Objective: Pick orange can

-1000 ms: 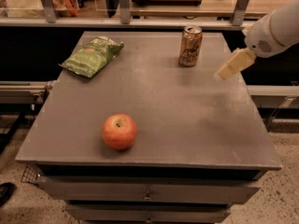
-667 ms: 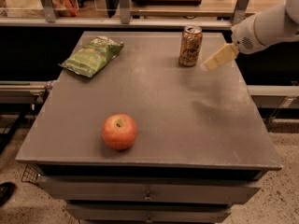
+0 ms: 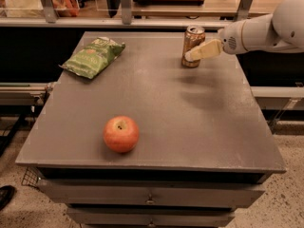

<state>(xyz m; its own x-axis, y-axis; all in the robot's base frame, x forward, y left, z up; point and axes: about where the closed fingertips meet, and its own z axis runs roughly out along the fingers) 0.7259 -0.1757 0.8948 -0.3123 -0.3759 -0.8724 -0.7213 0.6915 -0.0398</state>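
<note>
The orange can (image 3: 192, 38) stands upright near the far right edge of the grey table (image 3: 190, 127). It is tan-orange with dark script and a silver top. My gripper (image 3: 194, 54) reaches in from the right on a white arm (image 3: 266, 30). Its cream tip lies across the front of the can's lower half and hides part of it. I cannot tell whether it touches the can.
A red-orange apple (image 3: 121, 134) sits near the table's front left. A green chip bag (image 3: 93, 56) lies at the far left. Drawers (image 3: 149, 198) sit under the tabletop. A shelf with metal posts (image 3: 126, 4) runs behind the table.
My gripper has moved left and slightly down, from right of the can to in front of it. The can, apple and chip bag have not moved.
</note>
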